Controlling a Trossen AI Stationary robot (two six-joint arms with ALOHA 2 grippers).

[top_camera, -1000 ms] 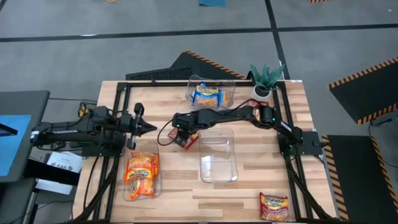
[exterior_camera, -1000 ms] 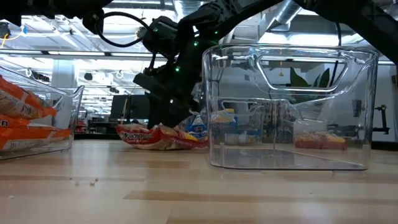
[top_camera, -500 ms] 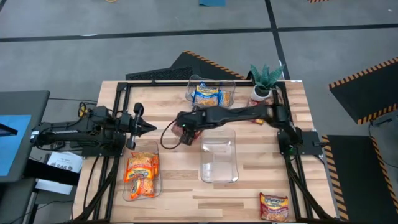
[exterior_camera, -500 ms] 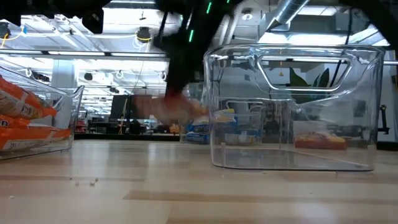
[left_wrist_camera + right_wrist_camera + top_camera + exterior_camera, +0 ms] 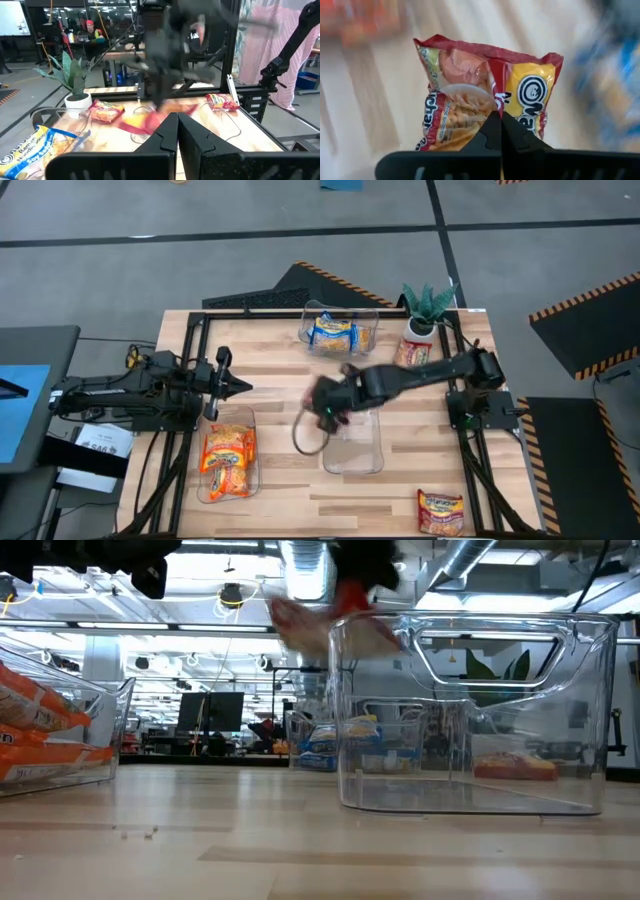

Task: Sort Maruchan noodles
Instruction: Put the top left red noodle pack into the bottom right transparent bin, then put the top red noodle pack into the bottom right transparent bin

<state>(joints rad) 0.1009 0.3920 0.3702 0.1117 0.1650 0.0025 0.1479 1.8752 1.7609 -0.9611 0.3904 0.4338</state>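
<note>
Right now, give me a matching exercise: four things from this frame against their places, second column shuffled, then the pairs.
Things:
1. red packet
2. blue-and-yellow packet
3. orange packets
4. potted plant

Places:
A. in the bin by the table's left edge
B. at the table's far right corner
C. held in the right gripper above the middle bin
D. in the bin at the table's far edge

Pairs: 1-C, 2-D, 3-A, 4-B

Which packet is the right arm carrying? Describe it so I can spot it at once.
Find the clear empty bin at the table's middle. The right gripper hovers at its far-left corner, jaws shut on a red packet. It is the only packet in the air; the others lie in bins or on the table.
</note>
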